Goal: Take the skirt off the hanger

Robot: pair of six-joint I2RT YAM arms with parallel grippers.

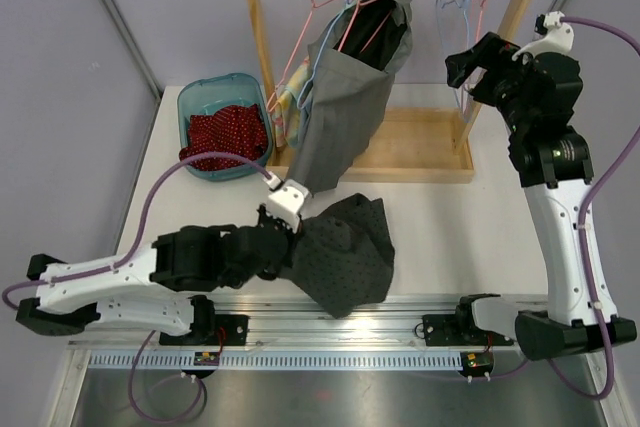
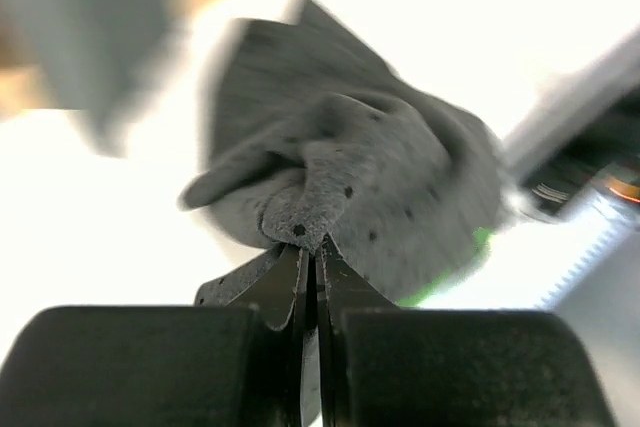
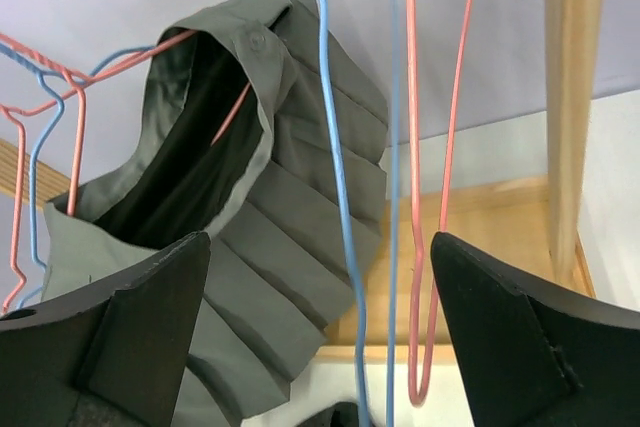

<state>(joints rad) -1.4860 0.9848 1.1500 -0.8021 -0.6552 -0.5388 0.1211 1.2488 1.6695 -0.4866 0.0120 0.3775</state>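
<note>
Left tool [image 2: 318, 252] pinched shut on dotted cloth [image 2: 400, 177], right tool [image 3: 320, 247] spread wide, empty, facing hung grey pleated skirt [image 3: 300, 207]

Past the left gripper [image 2: 312, 252], in its wrist view, the far side of the dark dotted cloth [image 2: 400, 177] and everything behind it are blurred, and a grey smear fills the upper left. From above, that gripper's fingertips are hidden under the cloth. Whether the skirt's [image 1: 345, 112] lowest corner touches the left wrist cannot be told. The pink hanger's [image 3: 236, 107] lower part is hidden inside the waistband. In the right wrist view, the lower edge cuts off the skirt's bottom and both fingers [image 3: 130, 337] of the right gripper [image 3: 320, 267].
</note>
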